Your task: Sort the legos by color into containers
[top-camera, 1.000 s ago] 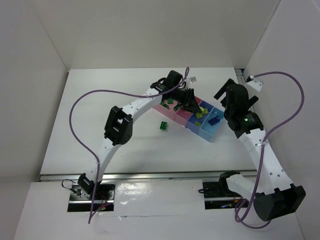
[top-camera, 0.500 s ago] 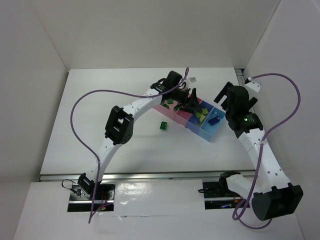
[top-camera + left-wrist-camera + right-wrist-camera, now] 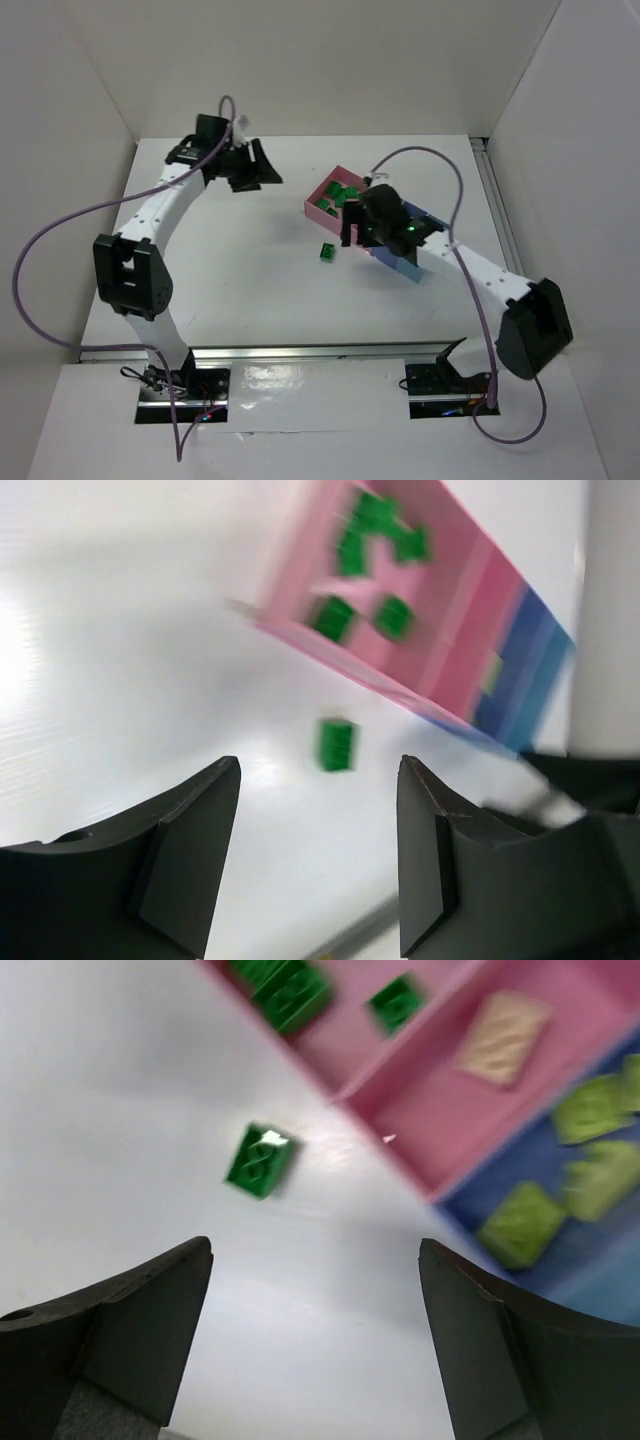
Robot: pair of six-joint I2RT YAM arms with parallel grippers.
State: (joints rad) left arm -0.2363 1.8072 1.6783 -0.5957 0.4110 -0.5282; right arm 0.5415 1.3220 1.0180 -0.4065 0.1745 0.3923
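One dark green lego [image 3: 327,251] lies loose on the white table, just left of the containers [image 3: 318,200]. The first pink box holds several dark green legos [image 3: 290,985]. A cream one [image 3: 500,1038] lies in the second pink box. Pale yellow-green ones [image 3: 520,1222] lie in the blue box. My right gripper [image 3: 352,228] hovers over the row's left part, open and empty, with the loose green lego [image 3: 260,1160] ahead of its fingers. My left gripper [image 3: 262,170] hangs open and empty at the back left, away from the row; it sees that loose lego [image 3: 337,745] far ahead.
White walls close the table in at the back and on both sides. A purple cable [image 3: 60,230] loops along the left arm, and another [image 3: 455,215] along the right. A metal rail [image 3: 300,352] runs along the near edge.
My left arm has swung from over the containers to the back left, and its gripper has opened. My right arm has moved left, over the containers and toward the loose green lego.
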